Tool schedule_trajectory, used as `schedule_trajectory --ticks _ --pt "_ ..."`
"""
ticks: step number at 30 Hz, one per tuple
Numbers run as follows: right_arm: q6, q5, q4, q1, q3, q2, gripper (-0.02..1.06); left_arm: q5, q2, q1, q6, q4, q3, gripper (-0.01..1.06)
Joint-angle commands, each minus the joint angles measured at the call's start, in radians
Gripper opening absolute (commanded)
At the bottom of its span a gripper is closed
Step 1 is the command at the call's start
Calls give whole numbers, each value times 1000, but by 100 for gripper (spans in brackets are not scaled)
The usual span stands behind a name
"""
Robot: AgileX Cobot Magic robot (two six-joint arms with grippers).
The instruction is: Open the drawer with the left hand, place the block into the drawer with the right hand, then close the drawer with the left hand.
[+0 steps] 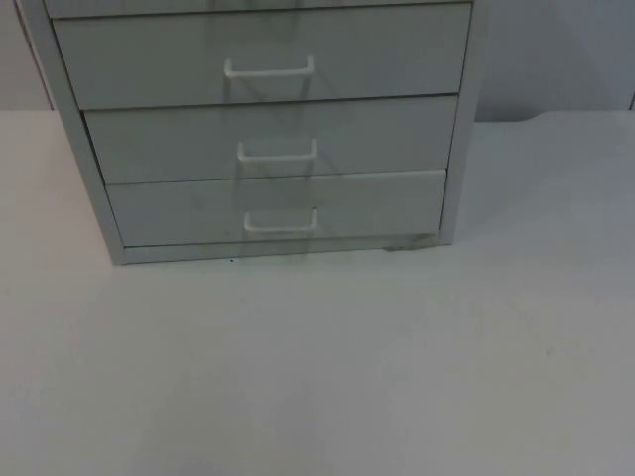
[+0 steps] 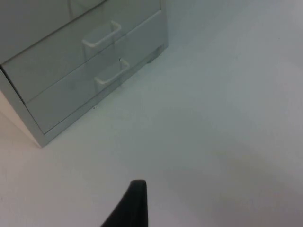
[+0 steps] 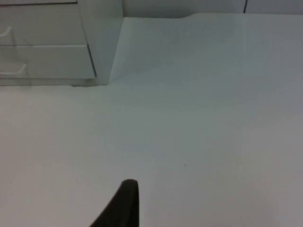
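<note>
Drawers (image 1: 268,139) of the cabinet (image 1: 461,178) all sit shut on the table (image 1: 317,377). Whether my left gripper (image 2: 132,208) and right gripper (image 3: 124,205) are spread or closed, I cannot tell.

White counter (image 1: 327,367), matte and plain. A few tiny dark specks on it: one near the far edge just in front of the cabinet base (image 1: 231,262), another toward the right edge (image 1: 549,350). A small smudge of debris (image 1: 409,242) sits on the counter by the cabinet's front right foot. Grey partition wall (image 1: 556,55) runs along the counter's far edge. At the far right corner the counter edge has a shallow step or notch (image 1: 526,118) where it meets the wall; it also shows in the right wrist view (image 3: 189,15), alongside a dark vertical seam in the wall (image 3: 245,6).
</note>
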Motion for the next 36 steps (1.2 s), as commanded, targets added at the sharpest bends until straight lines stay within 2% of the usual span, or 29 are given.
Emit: schedule_trajectory --ticks 1,12,16,21,22,27,28,33,34,36 --pt "1 -8 -3 -35 2 -3 105 -11 -5 -6 -9 -7 6 105" --pt "1 -8 14 -49 2 -3 105 -11 -5 -6 -9 -7 6 105" --pt "1 -8 14 -49 2 -3 105 -11 -5 31 -9 -4 6 105" --pt "1 -8 14 -49 2 -3 105 -11 -5 144 -9 -3 6 105" --pt "1 -8 14 -49 2 -3 105 -11 -5 144 -9 -3 6 105" --pt "1 -8 14 -49 2 -3 105 -11 -5 286 -9 -3 6 105" --pt "1 -8 14 -49 2 -3 105 -11 -5 286 -9 -3 6 105" --pt "1 -10 14 -49 2 -3 105 -11 -5 418 -9 -3 6 105" --pt "1 -10 14 -49 2 -3 105 -11 -5 418 -9 -3 6 105" --pt "1 -10 14 -49 2 -3 105 -11 -5 470 -9 -3 6 105"
